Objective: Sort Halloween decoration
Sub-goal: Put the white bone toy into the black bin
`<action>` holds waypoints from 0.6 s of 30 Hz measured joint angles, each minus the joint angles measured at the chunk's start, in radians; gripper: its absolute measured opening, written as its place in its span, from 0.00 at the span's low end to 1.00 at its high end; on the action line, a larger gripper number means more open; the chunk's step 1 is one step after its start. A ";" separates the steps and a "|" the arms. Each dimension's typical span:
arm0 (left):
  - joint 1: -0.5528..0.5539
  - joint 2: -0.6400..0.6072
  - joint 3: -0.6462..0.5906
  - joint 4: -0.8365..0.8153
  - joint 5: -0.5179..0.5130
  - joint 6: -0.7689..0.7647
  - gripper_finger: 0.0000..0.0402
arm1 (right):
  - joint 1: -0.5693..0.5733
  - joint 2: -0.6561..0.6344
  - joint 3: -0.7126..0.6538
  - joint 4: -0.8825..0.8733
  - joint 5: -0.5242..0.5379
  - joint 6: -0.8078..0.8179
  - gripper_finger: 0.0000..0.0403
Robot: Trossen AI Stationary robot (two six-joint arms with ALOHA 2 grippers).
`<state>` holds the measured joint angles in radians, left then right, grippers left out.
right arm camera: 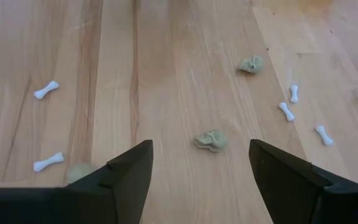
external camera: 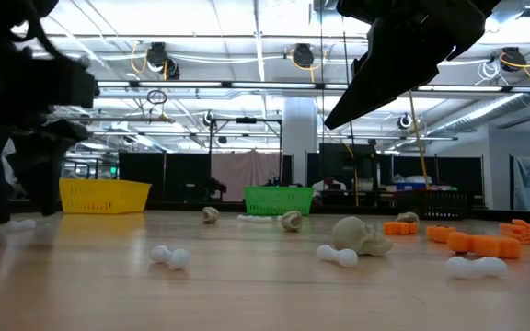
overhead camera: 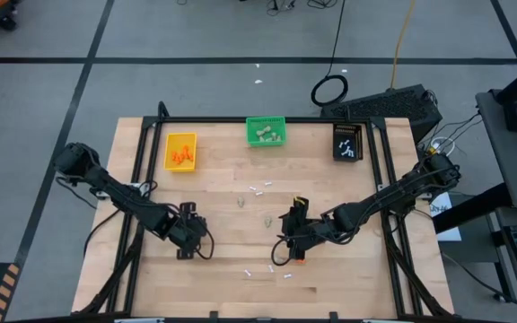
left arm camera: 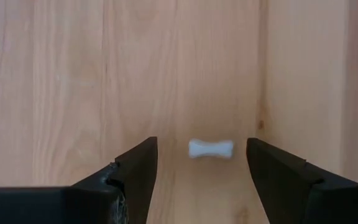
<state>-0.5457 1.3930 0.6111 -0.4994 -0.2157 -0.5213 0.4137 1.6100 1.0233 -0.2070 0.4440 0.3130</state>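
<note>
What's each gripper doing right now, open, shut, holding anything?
Left gripper: open, empty, a white bone lying between its fingers.
Right gripper: open, empty, over a beige skull.

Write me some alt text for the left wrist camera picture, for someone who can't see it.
A small white bone-shaped piece lies flat on the light wooden table, framed between the two dark fingers of the open left gripper, which touch nothing. Nothing else shows on the wood in this view.

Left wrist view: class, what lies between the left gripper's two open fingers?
One small white bone lies flat on the bare wooden table, between the left gripper's fingers, touching neither. The left wrist view shows it.
</note>
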 joint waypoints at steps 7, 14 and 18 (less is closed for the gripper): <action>0.000 -0.001 -0.046 0.078 0.006 0.004 0.60 | 0.000 0.000 0.000 0.000 0.000 0.000 0.62; 0.000 -0.001 -0.047 0.093 0.018 -0.018 0.60 | 0.000 0.000 0.000 0.000 0.000 0.000 0.62; 0.000 0.000 -0.047 0.096 0.025 -0.057 0.60 | 0.000 0.000 0.000 0.000 0.000 0.000 0.62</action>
<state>-0.5453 1.3926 0.5636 -0.4034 -0.1909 -0.5779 0.4141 1.6100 1.0233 -0.2070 0.4442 0.3130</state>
